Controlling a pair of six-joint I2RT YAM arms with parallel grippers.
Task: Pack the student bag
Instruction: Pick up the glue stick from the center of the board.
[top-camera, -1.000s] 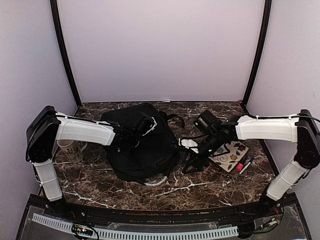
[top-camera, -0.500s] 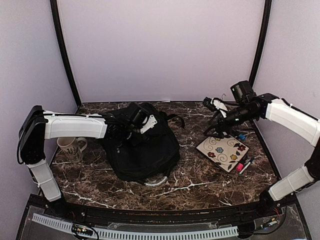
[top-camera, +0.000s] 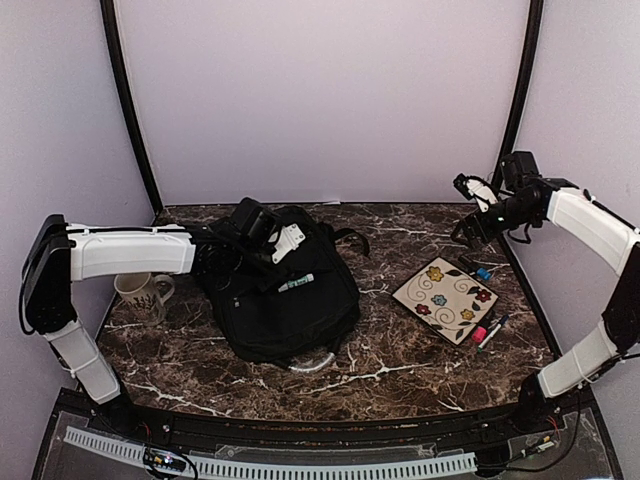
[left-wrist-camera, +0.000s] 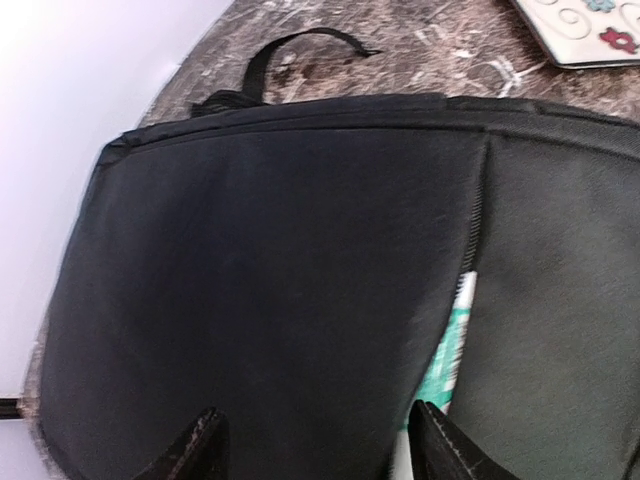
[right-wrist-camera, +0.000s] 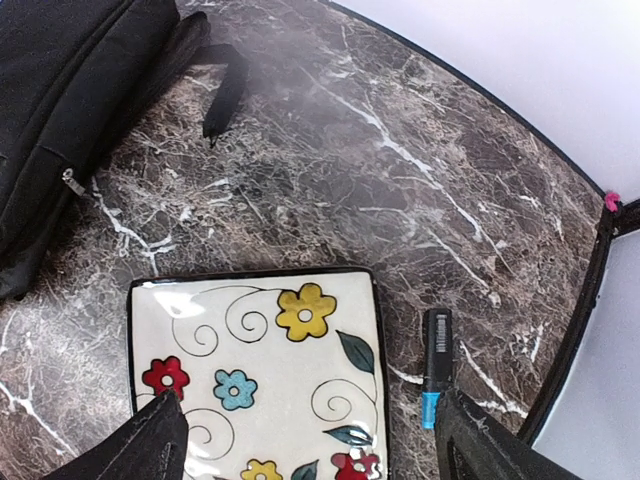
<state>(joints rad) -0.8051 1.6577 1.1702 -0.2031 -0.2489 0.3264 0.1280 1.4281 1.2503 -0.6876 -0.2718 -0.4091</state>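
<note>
The student bag is a big black backpack lying flat left of the table's middle. It fills the left wrist view, its top loop at the far edge. A green and white marker rests at the bag's zipper slit, partly tucked under the fabric. My left gripper hovers over the bag's far part, open and empty. My right gripper hangs raised at the far right, open and empty, above a black marker with a blue end.
A square white flowered plate lies right of the bag, with the black and blue marker beyond it and a pink marker at its near right. A patterned mug stands left of the bag.
My right arm swung from beside the bag up to the far right corner, jaws widening. The left gripper drew back and opened. The green and white marker now shows at the bag's zipper.
</note>
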